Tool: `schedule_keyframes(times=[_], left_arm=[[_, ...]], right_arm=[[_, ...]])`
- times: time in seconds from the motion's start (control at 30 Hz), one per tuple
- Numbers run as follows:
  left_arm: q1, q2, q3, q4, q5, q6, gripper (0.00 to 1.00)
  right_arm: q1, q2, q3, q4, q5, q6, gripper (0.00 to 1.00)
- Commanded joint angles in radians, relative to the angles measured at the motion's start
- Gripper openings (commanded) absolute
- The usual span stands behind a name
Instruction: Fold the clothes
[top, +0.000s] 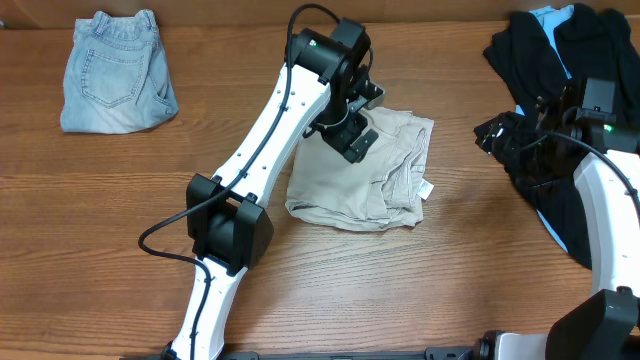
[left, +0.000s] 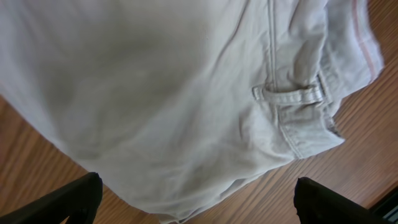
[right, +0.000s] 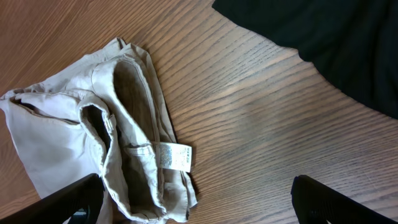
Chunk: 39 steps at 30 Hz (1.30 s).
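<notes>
Your left claw (left: 198, 200) hung wide open and empty over the beige shorts (top: 380, 175), bunched at centre frame. Your right claw (right: 198, 200) gaped empty near the black clothes (top: 555, 55), upper right. Pinching only one layer could have dragged the heap instead of folding it.

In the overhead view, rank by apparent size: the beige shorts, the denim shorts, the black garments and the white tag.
1. black garments, though partly cut off by the frame and behind the right arm
2. beige shorts, partly under the left arm
3. denim shorts, somewhat smaller
4. white tag
</notes>
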Motion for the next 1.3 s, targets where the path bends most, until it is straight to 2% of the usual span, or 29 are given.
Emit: schedule_keyframes(times=[0.0, 0.27, 0.43, 0.53, 0.6, 0.73, 0.9, 0.97, 1.03, 1.17, 1.27], left_arm=[[0.001, -0.002, -0.068, 0.009, -0.005, 0.022, 1.00], [0.002, -0.002, -0.290, 0.086, 0.045, 0.021, 1.00], [0.002, -0.002, -0.436, 0.230, 0.034, -0.002, 1.00], [0.005, -0.002, -0.478, 0.285, -0.034, -0.020, 1.00], [0.015, -0.002, -0.498, 0.322, -0.171, -0.067, 1.00], [0.046, -0.002, -0.499, 0.373, -0.345, -0.088, 1.00], [0.117, -0.002, -0.499, 0.529, -0.382, -0.087, 1.00], [0.133, -0.003, -0.476, 0.547, -0.356, -0.084, 1.00], [0.133, -0.004, -0.402, 0.483, -0.280, -0.044, 1.00], [0.100, -0.004, -0.127, 0.283, -0.094, 0.015, 1.00], [0.065, -0.004, -0.003, 0.272, -0.025, 0.013, 1.00]], right_arm=[[-0.003, 0.002, -0.002, 0.001, 0.006, 0.000, 1.00], [-0.003, 0.002, -0.002, 0.014, 0.006, 0.000, 1.00], [-0.003, 0.002, -0.002, 0.023, 0.006, 0.000, 1.00], [-0.003, 0.002, -0.002, 0.024, 0.006, 0.000, 1.00], [-0.003, 0.002, -0.002, 0.026, 0.006, 0.000, 1.00], [-0.003, 0.002, -0.002, 0.031, 0.007, 0.000, 1.00], [-0.003, 0.002, -0.002, 0.031, 0.007, -0.004, 1.00], [-0.003, 0.002, -0.002, 0.031, 0.008, -0.004, 1.00], [-0.003, 0.002, -0.002, 0.032, 0.008, -0.004, 1.00], [-0.003, 0.002, -0.002, 0.037, 0.007, -0.003, 1.00], [-0.003, 0.002, -0.002, 0.047, 0.007, -0.003, 1.00]])
